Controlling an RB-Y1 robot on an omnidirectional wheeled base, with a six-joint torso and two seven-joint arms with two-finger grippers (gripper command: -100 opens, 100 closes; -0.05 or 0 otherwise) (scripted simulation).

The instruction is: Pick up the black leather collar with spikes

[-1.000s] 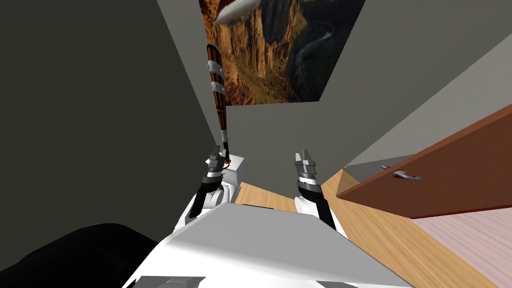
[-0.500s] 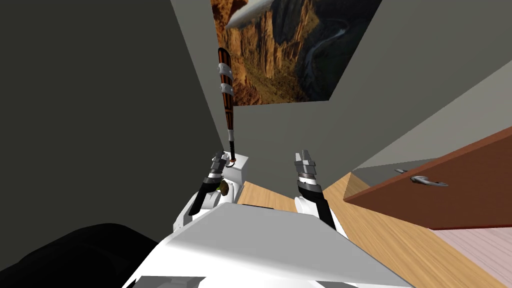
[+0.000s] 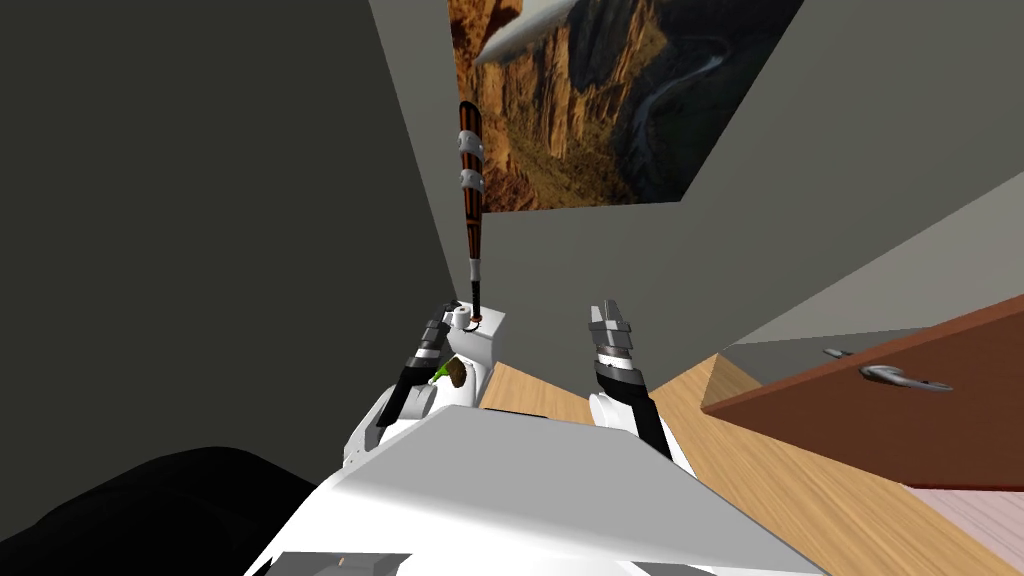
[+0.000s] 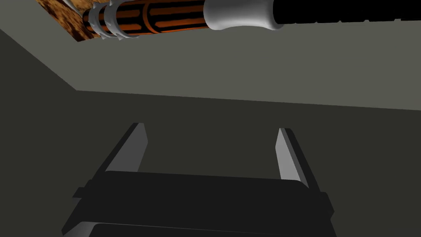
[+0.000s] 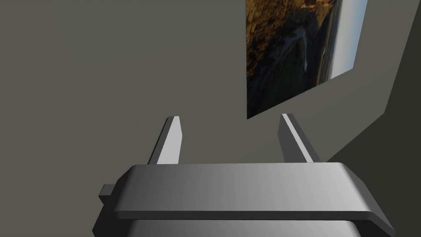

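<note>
Approach step: left gripper (image 4: 211, 131) and right gripper (image 5: 230, 118), jaws spread, empty; next likely calls for locating the collar.

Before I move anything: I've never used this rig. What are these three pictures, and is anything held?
You are driving a two-armed robot. The wide picture looks down from its head: both forearms reach toward a grey wall corner. A striped bat stands on end on a small white stand by the left arm; a green and brown thing near it is too small to name. A brown door is at the right. The other two pictures look along each hand. Both pairs of jaws stand open, holding nothing.
</note>
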